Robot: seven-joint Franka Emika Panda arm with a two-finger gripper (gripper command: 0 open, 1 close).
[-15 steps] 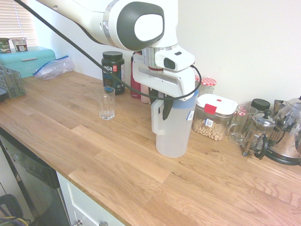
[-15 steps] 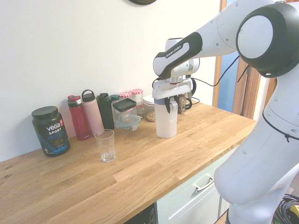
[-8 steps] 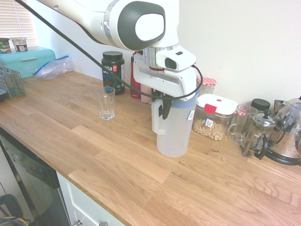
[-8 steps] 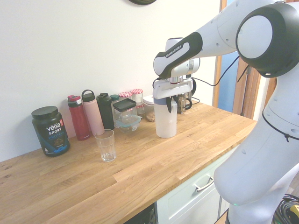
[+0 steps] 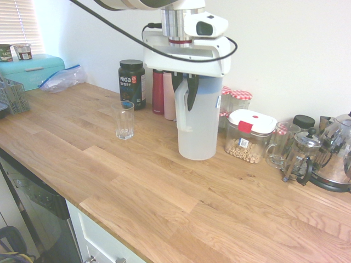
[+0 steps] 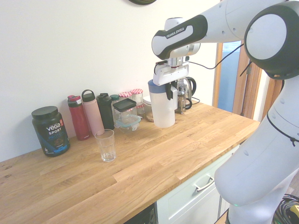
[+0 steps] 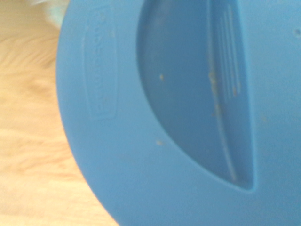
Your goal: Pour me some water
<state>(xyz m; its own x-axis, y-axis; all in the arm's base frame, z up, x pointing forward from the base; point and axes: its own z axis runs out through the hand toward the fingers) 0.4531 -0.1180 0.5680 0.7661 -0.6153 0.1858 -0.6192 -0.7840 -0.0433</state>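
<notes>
A tall frosted-white pitcher (image 5: 198,129) (image 6: 163,109) with a blue lid hangs upright, raised a little off the wooden counter (image 5: 137,181). My gripper (image 5: 186,93) (image 6: 171,89) is shut on the pitcher's side handle from above. The water inside cannot be made out through the frosted wall. An empty clear glass (image 5: 124,119) (image 6: 106,145) stands on the counter some way from the pitcher, towards the black tub. The wrist view is filled by the blue lid (image 7: 188,117), with wood showing beside it.
Along the wall stand a black Vega tub (image 5: 131,83), red and pink bottles (image 6: 86,116), jars, a lidded food container (image 5: 249,136), a glass mug, a French press (image 5: 299,156) and a kettle (image 5: 335,159). A teal bread box (image 5: 33,70) sits far off.
The gripper finished closing on the handle, then the arm rose and carried the pitcher up off the counter and slightly towards the wall.
</notes>
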